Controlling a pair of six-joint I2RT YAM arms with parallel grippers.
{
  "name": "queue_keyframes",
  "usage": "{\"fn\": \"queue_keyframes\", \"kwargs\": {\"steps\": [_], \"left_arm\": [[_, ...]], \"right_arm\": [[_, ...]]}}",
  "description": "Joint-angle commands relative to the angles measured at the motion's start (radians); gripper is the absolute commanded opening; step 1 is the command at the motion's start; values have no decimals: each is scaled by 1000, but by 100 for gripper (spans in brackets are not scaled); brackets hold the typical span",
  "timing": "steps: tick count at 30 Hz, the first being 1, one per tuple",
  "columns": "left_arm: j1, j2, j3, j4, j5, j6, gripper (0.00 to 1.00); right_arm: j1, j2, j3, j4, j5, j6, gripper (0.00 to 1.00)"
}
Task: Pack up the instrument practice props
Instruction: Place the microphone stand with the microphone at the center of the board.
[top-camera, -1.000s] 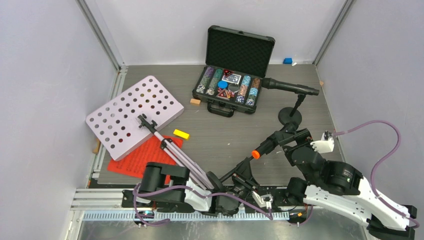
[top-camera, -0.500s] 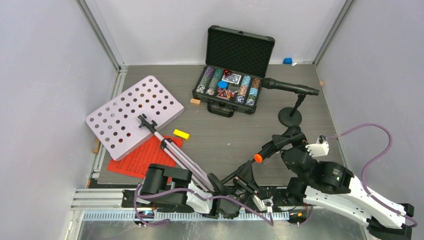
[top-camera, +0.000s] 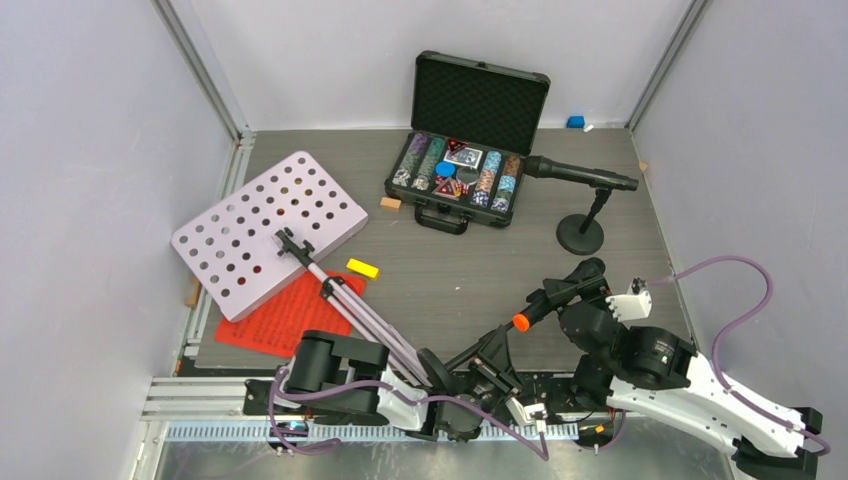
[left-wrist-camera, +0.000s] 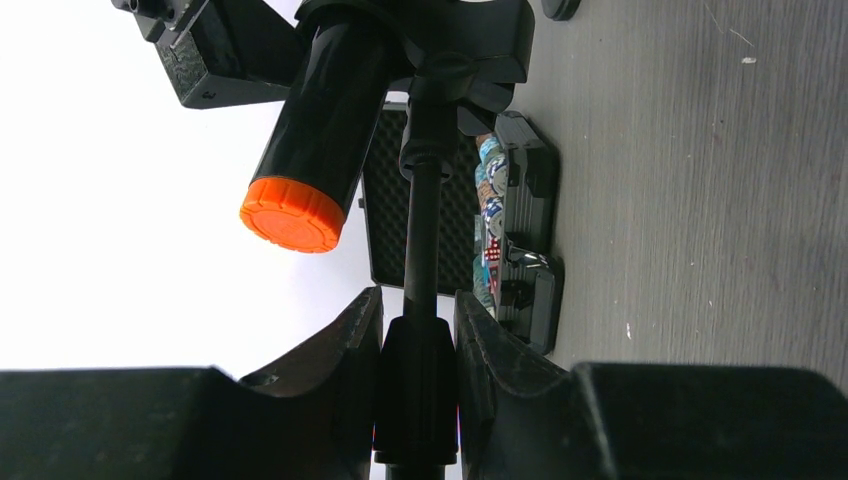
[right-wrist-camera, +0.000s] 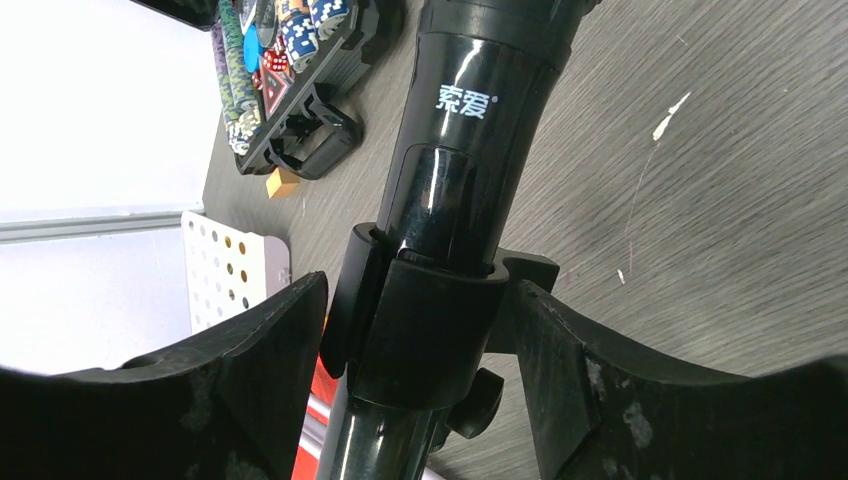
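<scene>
TWO ARMS, ONE MIC STAND: at the near right of the table (top-camera: 450, 270) the L gripper (left-wrist-camera: 418, 305) is clamped on the black pole (left-wrist-camera: 422, 220), fingers (left-wrist-camera: 335, 345) pressed to either side of its thick collar. The R gripper (right-wrist-camera: 420, 290) straddles the clip (right-wrist-camera: 425, 335) that cradles the mic (right-wrist-camera: 470, 140). Whether the R jaws actually pinch the clip or only flank it can't be told; both pads (right-wrist-camera: 270, 350) sit v. close to the plastic. The split looks deliberate: one arm steadies the pole so the other can work at the mic end, prob. to free the mic or fold the stand for packing. The stand is tilted, not upright, running from the L gripper up & away to the mic, w/ the orange cap (top-camera: 520, 321) at the mic's nearer end. The L arm lies low along the near edge, reaching across to its right, wrist turned so its camera looks up the pole. The R arm is folded tight, elbow out to the right, forearm angled in toward the clip. Other props are not yet packed. The second mic (top-camera: 575, 173) stands on its round base (top-camera: 581, 238) at far right, beside the open poker-chip case (top-camera: 470, 130). The white music rack (top-camera: 265, 230) lies flat at left, its tripod legs (top-camera: 360, 315) stretched over the red pages (top-camera: 285, 318), w/ a yellow block (top-camera: 362, 268) just beside them.
</scene>
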Motion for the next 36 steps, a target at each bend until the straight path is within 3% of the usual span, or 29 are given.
{"fn": "queue_keyframes", "kwargs": {"steps": [1,4,9,11,12,14,15,16,19,22,32,36], "left_arm": [[-8,-8,47,180,-24,63,0],[-8,-6,44,180,-20,78,0],[-8,-4,42,180,-20,87,0],[-8,-2,44,180,-24,88,0],[-8,-2,46,180,-29,86,0],[-8,-1,52,180,-39,78,0],[-8,-4,55,180,-44,73,2],[-8,-7,59,180,-50,67,8],[-8,-20,70,180,-66,39,62],[-10,-33,93,180,-89,8,97],[-86,-46,192,180,-154,-115,100],[-159,-92,237,179,-193,-243,100]], "right_arm": [[0,-21,-31,42,13,57,71],[0,-39,-50,59,-3,62,67],[-1,-62,-57,60,2,55,52],[-1,-72,-57,60,10,45,40],[0,-80,-57,61,16,43,28],[0,-96,-59,60,27,44,14],[0,-106,-59,61,35,41,11],[0,-113,-58,71,40,37,5],[0,-153,-57,127,63,-34,0],[0,-182,-47,229,78,-104,0],[0,-156,49,377,182,-212,0],[-1,-161,78,474,232,-331,0]]}}
